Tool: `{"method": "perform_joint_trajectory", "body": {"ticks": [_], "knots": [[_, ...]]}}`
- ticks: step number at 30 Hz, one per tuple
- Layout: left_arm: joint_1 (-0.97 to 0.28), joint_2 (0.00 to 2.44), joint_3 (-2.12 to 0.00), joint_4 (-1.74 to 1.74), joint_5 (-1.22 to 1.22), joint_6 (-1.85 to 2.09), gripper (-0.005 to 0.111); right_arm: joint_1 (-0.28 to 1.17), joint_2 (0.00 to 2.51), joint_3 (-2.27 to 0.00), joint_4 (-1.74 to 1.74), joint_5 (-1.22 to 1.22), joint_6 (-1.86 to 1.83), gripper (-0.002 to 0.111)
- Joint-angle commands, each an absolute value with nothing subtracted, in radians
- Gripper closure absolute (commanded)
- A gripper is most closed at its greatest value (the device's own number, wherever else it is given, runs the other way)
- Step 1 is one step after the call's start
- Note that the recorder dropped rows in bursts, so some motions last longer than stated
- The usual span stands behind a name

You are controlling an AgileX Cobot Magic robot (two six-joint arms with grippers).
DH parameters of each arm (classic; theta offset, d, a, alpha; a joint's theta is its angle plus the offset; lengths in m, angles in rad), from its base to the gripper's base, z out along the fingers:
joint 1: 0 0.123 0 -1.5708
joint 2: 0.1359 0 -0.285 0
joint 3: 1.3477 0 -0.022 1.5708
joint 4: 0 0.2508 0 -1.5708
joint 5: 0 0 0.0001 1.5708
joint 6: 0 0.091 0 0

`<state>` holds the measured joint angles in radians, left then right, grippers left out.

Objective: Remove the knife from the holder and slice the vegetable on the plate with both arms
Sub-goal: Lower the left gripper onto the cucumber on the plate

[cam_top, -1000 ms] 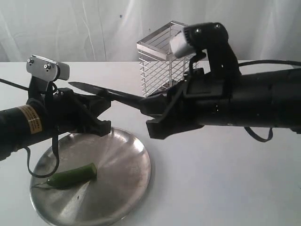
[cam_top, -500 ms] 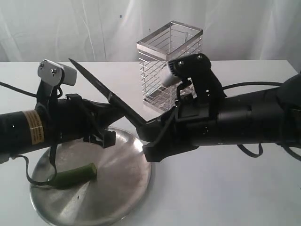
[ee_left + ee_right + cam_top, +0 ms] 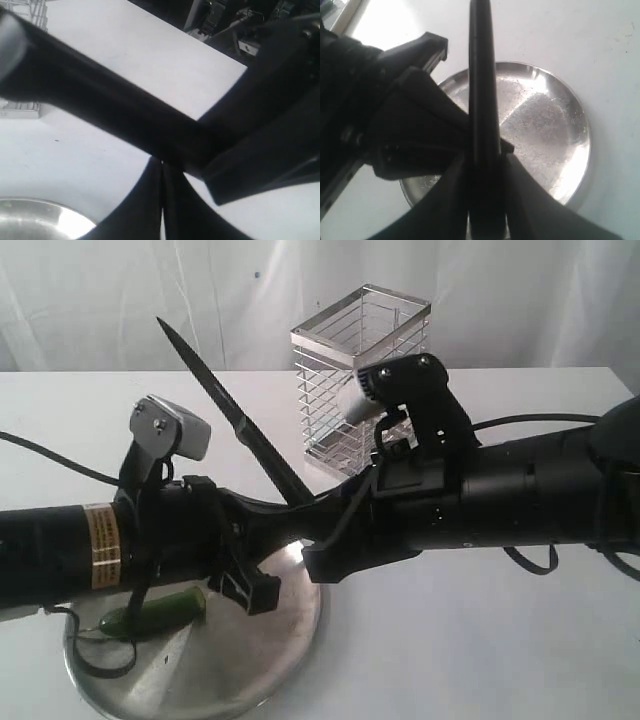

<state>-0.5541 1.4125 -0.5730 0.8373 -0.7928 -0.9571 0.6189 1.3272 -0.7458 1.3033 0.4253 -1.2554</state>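
The right gripper (image 3: 485, 159) clamps the knife (image 3: 225, 405) by the end of its handle, jaws on either side. The blade slants up and away, tip high above the table (image 3: 480, 640). The left gripper (image 3: 161, 167) is clenched on nothing (jaws pressed flat together) and sits just under the knife; contact cannot be determined. The vegetable (image 3: 160, 612) lies on the plate (image 3: 275, 640), beneath the left arm (image 3: 60, 550). The holder (image 3: 350, 390) stands upright behind both grippers.
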Motion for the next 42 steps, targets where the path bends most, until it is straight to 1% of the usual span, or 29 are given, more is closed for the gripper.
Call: {"method": "perform_joint_trajectory", "body": {"ticks": [1,8,13,21,27,30,33,34,35,36,39,42], "knots": [[-0.607,1.408,-0.579,0.835,-0.806,-0.961,0.107,0.621,1.329,-0.747,1.312,0.442,-1.256,0.108],[-0.621,1.408,-0.579,0.816,-0.787,-0.917,0.107,0.621,1.327,-0.747,1.312,0.442,-1.245,0.108],[-0.621,1.404,-0.579,0.840,-0.587,-0.917,0.107,0.621,1.296,-0.745,1.305,0.409,-1.177,0.108],[-0.621,1.300,-0.579,0.931,-0.400,-0.917,0.107,0.621,1.209,-0.694,1.197,0.358,-1.015,0.108],[-0.621,1.132,-0.579,1.025,-0.068,-0.917,0.106,0.621,1.169,-0.591,1.167,0.367,-0.918,0.108],[-0.621,1.066,-0.579,1.025,0.037,-0.917,0.096,0.621,1.162,-0.557,1.163,0.389,-0.894,0.108],[-0.621,1.032,-0.577,1.025,0.072,-0.906,0.072,0.621,1.160,-0.542,1.158,0.416,-0.884,0.108],[-0.623,1.028,-0.575,1.025,0.083,-0.883,0.060,0.624,1.160,-0.538,1.157,0.425,-0.873,0.108],[-0.629,1.028,-0.572,1.025,0.105,-0.858,0.054,0.628,1.160,-0.538,1.154,0.428,-0.863,0.108],[-0.637,1.030,-0.568,1.022,0.132,-0.836,0.051,0.641,1.160,-0.536,1.147,0.437,-0.858,0.108],[-0.694,1.042,-0.561,0.920,0.270,-0.630,0.051,0.688,1.160,-0.536,1.135,0.427,-0.848,0.108],[-0.747,1.064,-0.568,0.631,0.388,-0.247,0.051,0.722,1.160,-0.536,1.125,0.344,-0.838,0.108]]}}
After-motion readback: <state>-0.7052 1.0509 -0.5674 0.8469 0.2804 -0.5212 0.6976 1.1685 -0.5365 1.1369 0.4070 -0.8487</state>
